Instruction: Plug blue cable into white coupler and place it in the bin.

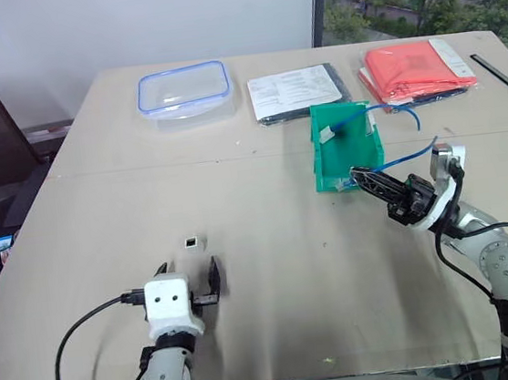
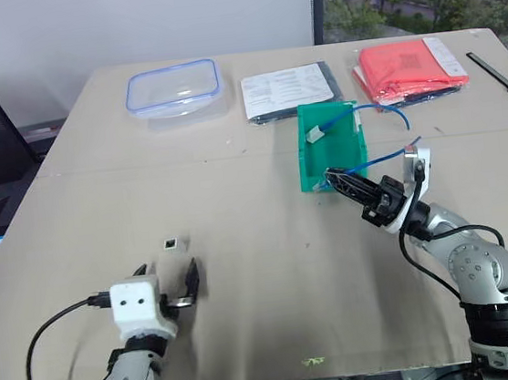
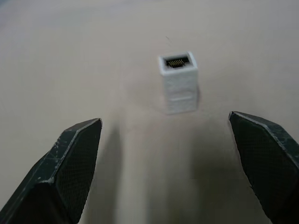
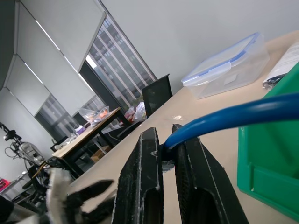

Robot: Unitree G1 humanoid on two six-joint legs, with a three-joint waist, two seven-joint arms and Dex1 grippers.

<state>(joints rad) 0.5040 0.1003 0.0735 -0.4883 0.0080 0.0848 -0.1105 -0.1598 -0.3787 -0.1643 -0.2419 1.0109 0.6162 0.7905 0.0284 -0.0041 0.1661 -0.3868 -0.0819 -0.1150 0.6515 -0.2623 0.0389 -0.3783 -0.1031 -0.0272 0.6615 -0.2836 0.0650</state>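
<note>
- Moving low over the table (image 1: pixel 272 270), left gripper (image 1: pixel 189 283): level, pointing forward, fingers spread wide.
- White coupler (image 1: pixel 192 243): upright on the table just ahead of it, socket up, untouched.
- Right gripper (image 1: pixel 360 176): clamped on the blue cable (image 1: pixel 412 152), tips at the bin's front edge.
- Green bin (image 1: pixel 348 147): another blue cable's end inside.
</note>
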